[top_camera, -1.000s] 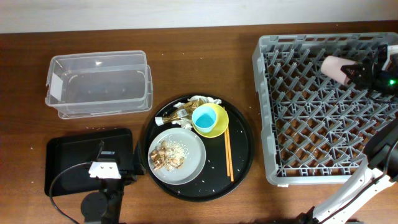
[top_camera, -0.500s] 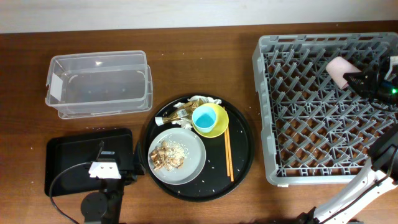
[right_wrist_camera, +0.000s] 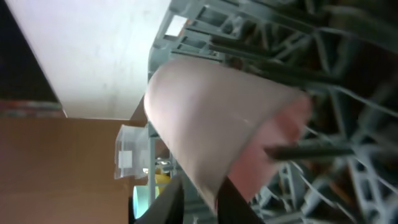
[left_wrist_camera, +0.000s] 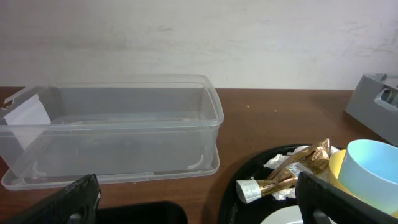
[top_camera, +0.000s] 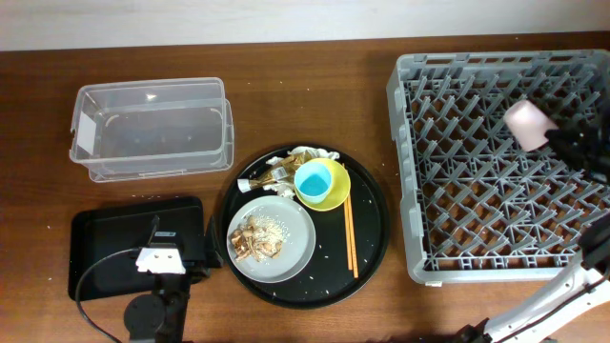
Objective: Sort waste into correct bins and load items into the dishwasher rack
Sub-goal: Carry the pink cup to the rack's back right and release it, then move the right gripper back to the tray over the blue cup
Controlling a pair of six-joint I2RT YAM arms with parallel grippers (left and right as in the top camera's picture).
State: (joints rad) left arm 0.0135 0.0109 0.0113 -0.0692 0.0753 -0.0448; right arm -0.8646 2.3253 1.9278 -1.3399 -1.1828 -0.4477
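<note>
The overhead camera looks straight down on the counter (top_camera: 315,67), far edge at top. The left wrist camera sits low near the front-left corner, facing the far wall across the clear tub (left_wrist_camera: 118,118) and round black tray (left_wrist_camera: 252,165). The right wrist camera, tilted, views the pink cup (right_wrist_camera: 211,124) in the grey rack (right_wrist_camera: 348,56) from very near. All 4 show overhead.

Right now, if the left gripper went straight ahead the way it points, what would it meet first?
Most likely the clear tub, straight ahead of the left gripper; depth is hard to judge.

Glossy clear plastic tub (top_camera: 152,129) and matt grey plastic rack (top_camera: 496,60) on smooth wooden table (top_camera: 315,105).
</note>
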